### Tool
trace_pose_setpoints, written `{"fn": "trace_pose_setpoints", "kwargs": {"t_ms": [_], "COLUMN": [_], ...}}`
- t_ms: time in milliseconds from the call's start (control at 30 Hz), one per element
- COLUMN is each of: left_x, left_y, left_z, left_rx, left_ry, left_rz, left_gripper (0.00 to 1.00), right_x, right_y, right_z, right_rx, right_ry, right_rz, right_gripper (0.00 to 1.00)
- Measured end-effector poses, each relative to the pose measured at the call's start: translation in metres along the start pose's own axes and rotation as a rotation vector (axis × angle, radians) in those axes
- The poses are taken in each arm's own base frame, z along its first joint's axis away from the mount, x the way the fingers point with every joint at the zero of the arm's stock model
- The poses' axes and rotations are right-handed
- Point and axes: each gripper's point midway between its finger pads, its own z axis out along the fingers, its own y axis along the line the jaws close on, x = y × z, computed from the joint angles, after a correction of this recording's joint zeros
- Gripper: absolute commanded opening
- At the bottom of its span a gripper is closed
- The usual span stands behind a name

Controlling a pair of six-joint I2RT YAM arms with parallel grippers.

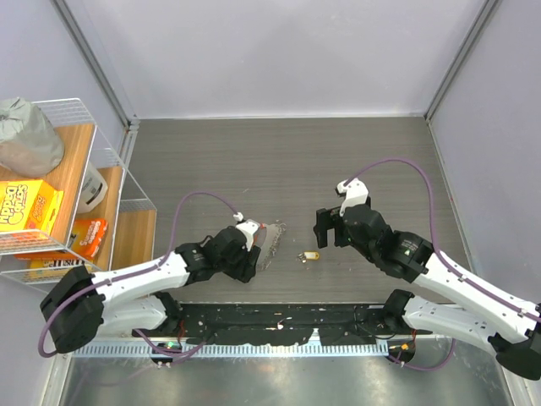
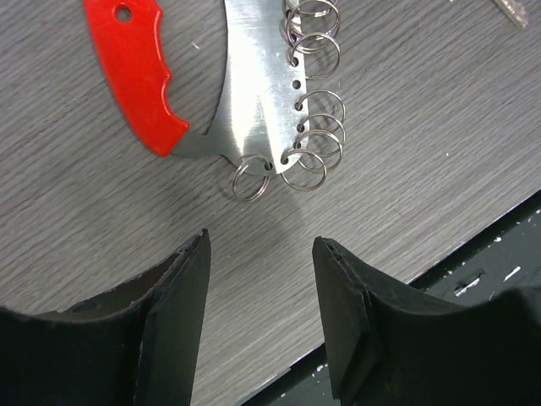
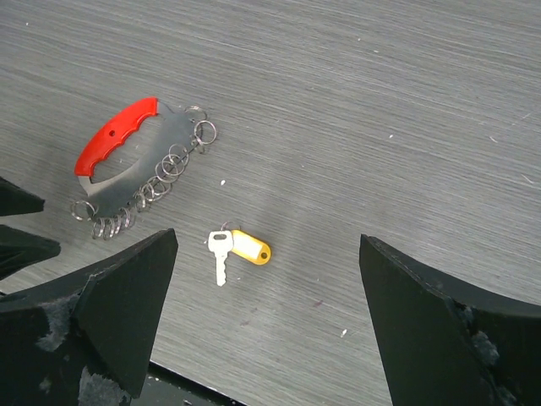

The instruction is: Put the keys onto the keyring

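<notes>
Left claw (image 2: 260, 254): its two fingers are standing spread apart, holding nothing, and hanging low over the surface (image 2: 439, 152).
Keyring (image 2: 254, 93): it is lying flat on the surface, just in front of the left claw and not touching it.
Keyring parts: a red handle (image 2: 135, 68) is sitting on one side, and small silver rings (image 2: 317, 118) are hanging in a row along the other edge.
Right claw (image 3: 269, 244): it is spread wide, holding nothing, and hanging above the keys.
Keys (image 3: 221, 251): one small silver key with a yellow tag (image 3: 252, 248) is lying on the surface, near the keyring but apart from it, between the two claws.
</notes>
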Motion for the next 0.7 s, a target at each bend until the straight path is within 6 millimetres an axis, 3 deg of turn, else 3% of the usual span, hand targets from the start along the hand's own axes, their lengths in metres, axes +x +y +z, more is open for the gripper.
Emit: {"fn": "trace_pose_setpoints", "kwargs": {"t_ms": [333,700], "left_x": [0.002,0.003], "left_y": [-0.006,-0.001], "left_z": [0.021,0.029], "left_rx": [0.025,0.003], "left_ry": [0.019,0.037], "left_rz": [0.006,0.014], "left_gripper": [0.46,0.38], "right_x": [0.011,0.007], "right_y": [0.007,0.014], "right_z": [0.003,-0.002], "right_rx": [-0.045,-0.090], "right_ry": [0.026,0.007], "right_rz": [-0.002,0.011], "right_gripper": [0.96,0.96]}}
